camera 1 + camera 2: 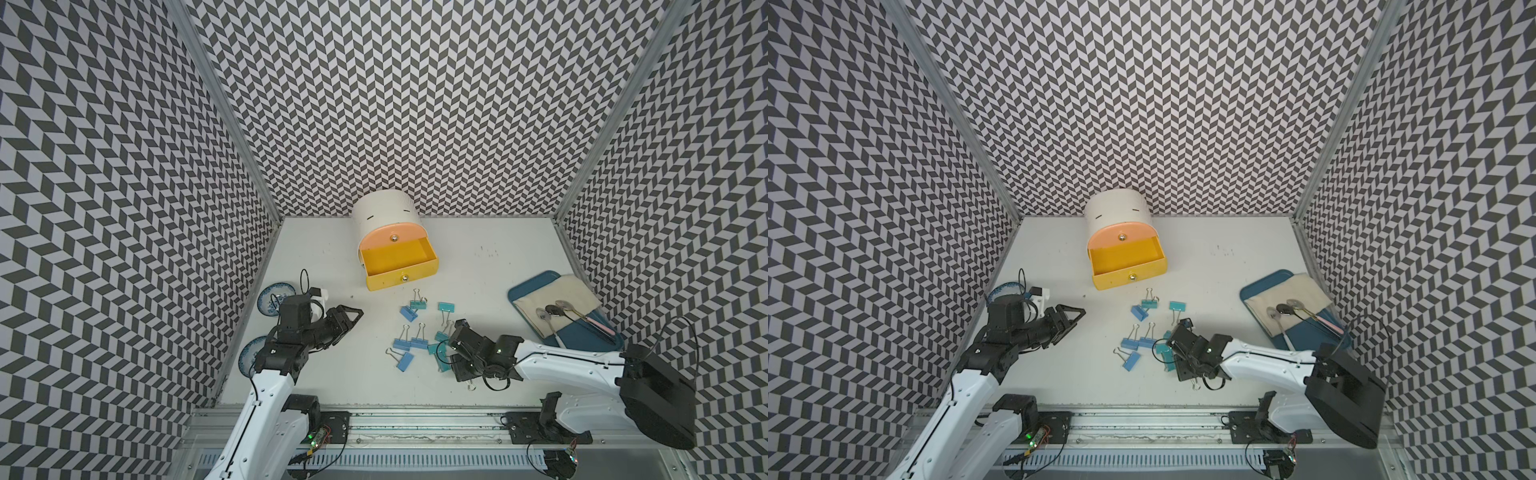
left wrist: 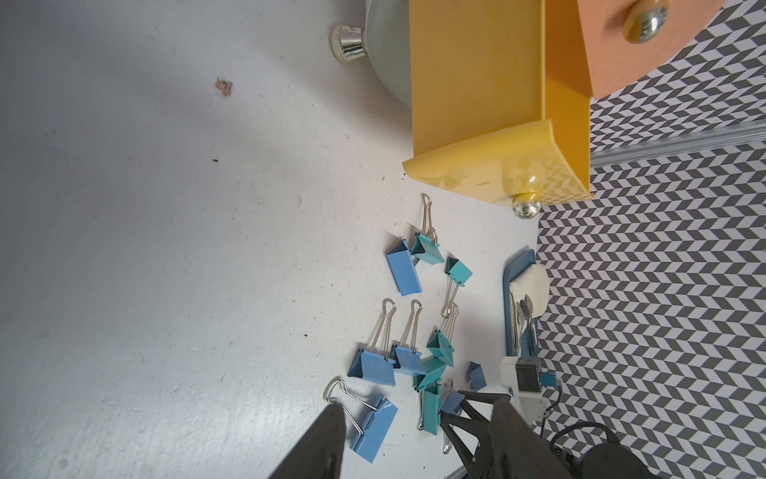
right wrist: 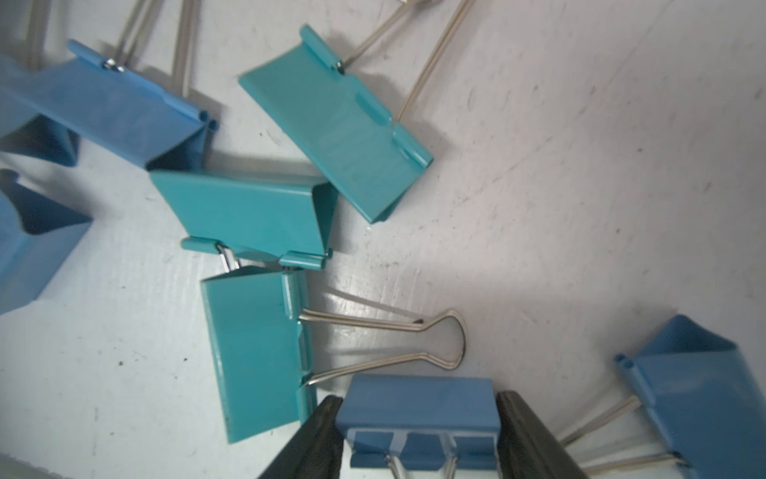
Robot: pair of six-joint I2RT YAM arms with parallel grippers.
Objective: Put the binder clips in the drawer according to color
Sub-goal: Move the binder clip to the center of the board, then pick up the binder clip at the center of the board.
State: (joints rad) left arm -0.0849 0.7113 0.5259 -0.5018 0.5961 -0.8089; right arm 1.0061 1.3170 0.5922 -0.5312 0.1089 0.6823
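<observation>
Low centre in both top views, your right gripper [image 3: 418, 414] is closing on the blue clip [image 3: 414, 396], not yet gripped, end to end between its fingers [image 3: 319, 439], likely to lift it clear of the teal clips [image 3: 257, 215] just beside. Mid-left, your left gripper [image 1: 351, 320] hangs spread, empty. Farther up, the yellow drawer [image 1: 382, 282] stands open to receive.

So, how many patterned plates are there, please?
2: the far plate and the near plate, both along the table's left edge, partly under the left arm; others may be hidden.

binder clips [image 1: 408, 313] lie scattered before the drawer [image 1: 384, 210].
</observation>
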